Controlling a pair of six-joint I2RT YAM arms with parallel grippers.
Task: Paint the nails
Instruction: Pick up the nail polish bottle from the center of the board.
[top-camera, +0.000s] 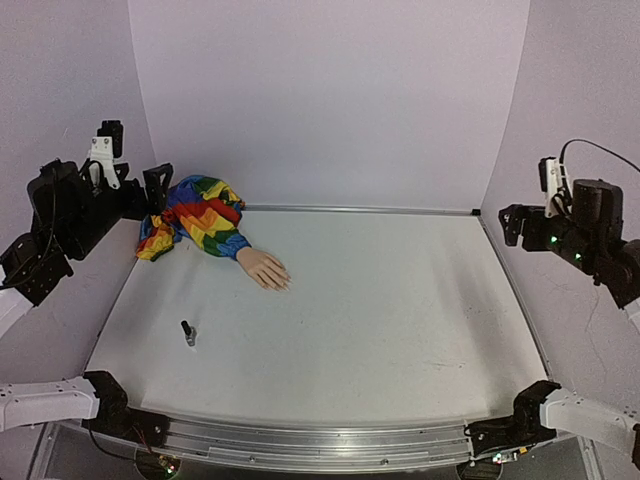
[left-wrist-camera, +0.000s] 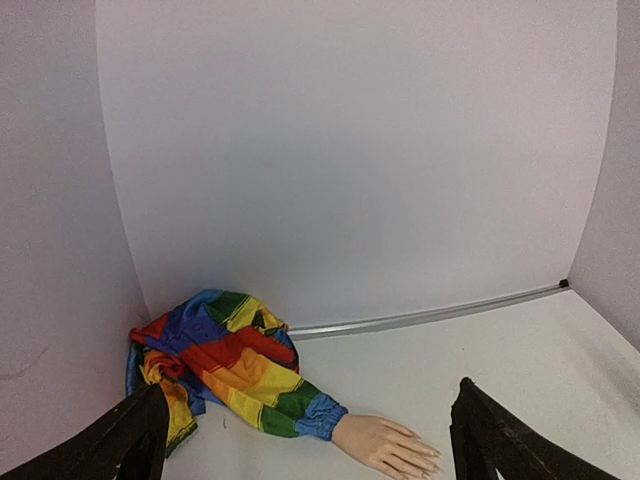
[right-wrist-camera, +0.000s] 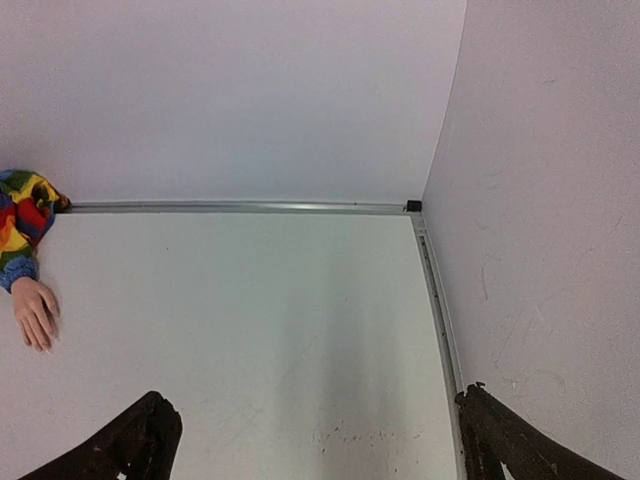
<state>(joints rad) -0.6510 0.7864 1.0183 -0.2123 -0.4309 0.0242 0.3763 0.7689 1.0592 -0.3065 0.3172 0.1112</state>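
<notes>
Lilac-white walls close the white counter (top-camera: 400, 320) on its far, left and right sides. One metal strip (top-camera: 360, 209) runs along the far edge and a second strip (right-wrist-camera: 438, 300) follows the right edge.

The fake hand (top-camera: 264, 269) lies flat in the far-left part of the counter, fingers pointing toward the centre. Its nails (left-wrist-camera: 428, 462) sit at the fingertips, too small to judge their condition. A rainbow-striped sleeve (top-camera: 200, 218) is bunched behind the wrist, up against the far-left corner.

A small dark bottle (top-camera: 188, 332) appears to stand upright nearer the arms, well apart from the hand. A broad stretch of white surface separates the hand from the right edge.

The left claw (left-wrist-camera: 312, 400) hangs above the left edge, just beside the sleeve, fingers spread wide and holding nothing. The right claw (right-wrist-camera: 313, 395) hangs above the right edge, also spread and holding nothing.
</notes>
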